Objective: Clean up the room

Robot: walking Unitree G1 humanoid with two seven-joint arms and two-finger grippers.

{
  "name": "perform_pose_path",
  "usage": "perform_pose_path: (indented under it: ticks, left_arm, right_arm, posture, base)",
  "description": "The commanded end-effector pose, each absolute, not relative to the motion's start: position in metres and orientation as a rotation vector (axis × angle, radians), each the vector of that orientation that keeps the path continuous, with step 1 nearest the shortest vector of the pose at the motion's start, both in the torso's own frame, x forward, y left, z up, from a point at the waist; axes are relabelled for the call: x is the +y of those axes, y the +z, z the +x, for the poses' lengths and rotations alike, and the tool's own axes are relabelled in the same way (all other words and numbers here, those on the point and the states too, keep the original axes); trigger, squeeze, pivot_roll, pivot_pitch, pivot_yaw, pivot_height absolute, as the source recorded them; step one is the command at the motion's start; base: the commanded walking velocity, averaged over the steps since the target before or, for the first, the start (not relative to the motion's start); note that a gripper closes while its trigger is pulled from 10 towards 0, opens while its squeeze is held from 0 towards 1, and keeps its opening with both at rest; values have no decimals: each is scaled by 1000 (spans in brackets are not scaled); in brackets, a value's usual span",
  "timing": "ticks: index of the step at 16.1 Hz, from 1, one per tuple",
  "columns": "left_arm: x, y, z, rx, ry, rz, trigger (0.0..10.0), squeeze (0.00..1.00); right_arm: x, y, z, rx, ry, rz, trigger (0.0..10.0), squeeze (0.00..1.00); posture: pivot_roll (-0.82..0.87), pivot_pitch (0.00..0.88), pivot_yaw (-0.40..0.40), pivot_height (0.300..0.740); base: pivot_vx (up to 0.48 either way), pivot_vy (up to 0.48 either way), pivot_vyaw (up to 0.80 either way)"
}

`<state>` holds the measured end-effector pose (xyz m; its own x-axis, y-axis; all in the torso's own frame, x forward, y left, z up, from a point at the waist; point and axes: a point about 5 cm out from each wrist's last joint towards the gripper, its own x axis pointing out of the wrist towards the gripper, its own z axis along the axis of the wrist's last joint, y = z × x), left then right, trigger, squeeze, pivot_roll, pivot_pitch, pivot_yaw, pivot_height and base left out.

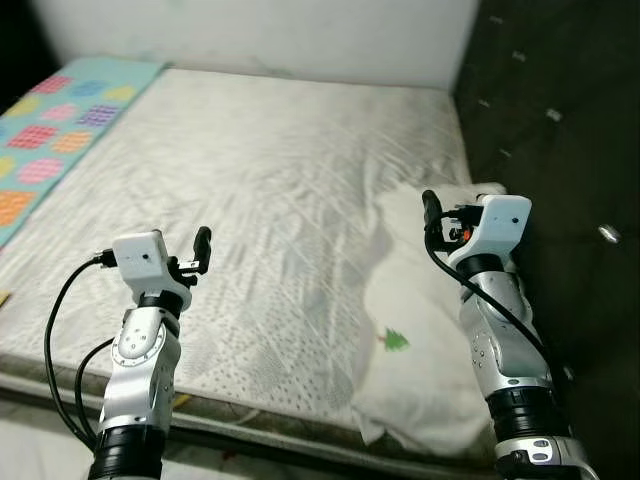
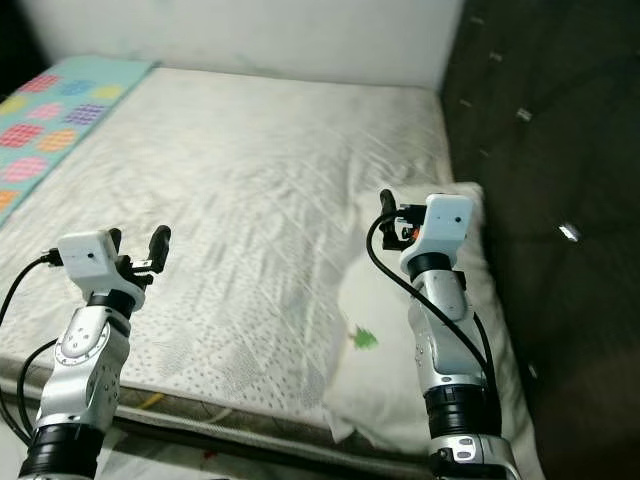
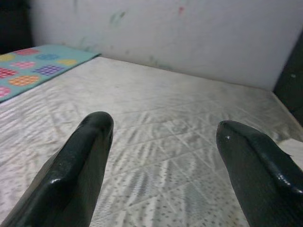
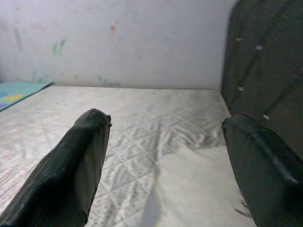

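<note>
A white quilted bed (image 1: pixel 270 190) lies before me. On its right side, against the dark headboard, rests a white pillow (image 1: pixel 420 350) with a small green tree print (image 1: pixel 396 341). My left gripper (image 1: pixel 180 262) is raised over the bed's near left edge, open and empty; the left wrist view looks between its fingers (image 3: pixel 80 165) along the cover. My right gripper (image 2: pixel 405 225) hovers over the pillow, open, holding nothing. The pillow (image 4: pixel 189 189) lies below and ahead of it in the right wrist view.
A colourful patterned blanket (image 1: pixel 50 130) lies along the bed's far left side. A dark tufted headboard (image 1: pixel 560 120) stands on the right, and a pale wall (image 1: pixel 260 30) runs behind the bed. The mattress's front edge (image 1: pixel 250 415) is just below my arms.
</note>
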<state>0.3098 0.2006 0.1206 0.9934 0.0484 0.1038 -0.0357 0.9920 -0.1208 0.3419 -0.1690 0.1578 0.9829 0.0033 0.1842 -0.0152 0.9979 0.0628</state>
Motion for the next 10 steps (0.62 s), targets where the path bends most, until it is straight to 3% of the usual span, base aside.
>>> perform_pose_path:
  ticks: [1, 5, 10]
  left_arm:
    - [205, 117, 303, -89, 48, -104, 10000, 0]
    - [218, 93, 267, -4, 61, -62, 10000, 0]
    - [217, 93, 259, 7, 69, -73, 10000, 0]
  right_arm:
    - [-167, 153, 337, -164, 15, 69, 10000, 0]
    - [-181, 118, 302, -67, -50, 19, 10000, 0]
    - [-192, 113, 296, -15, -79, -11, 10000, 0]
  posture:
    - [-74, 0, 10, 740]
    - [-63, 0, 24, 740]
    - [-64, 0, -4, 740]
  base:
    - [0, 0, 0]
    - [0, 0, 0]
    - [0, 0, -758]
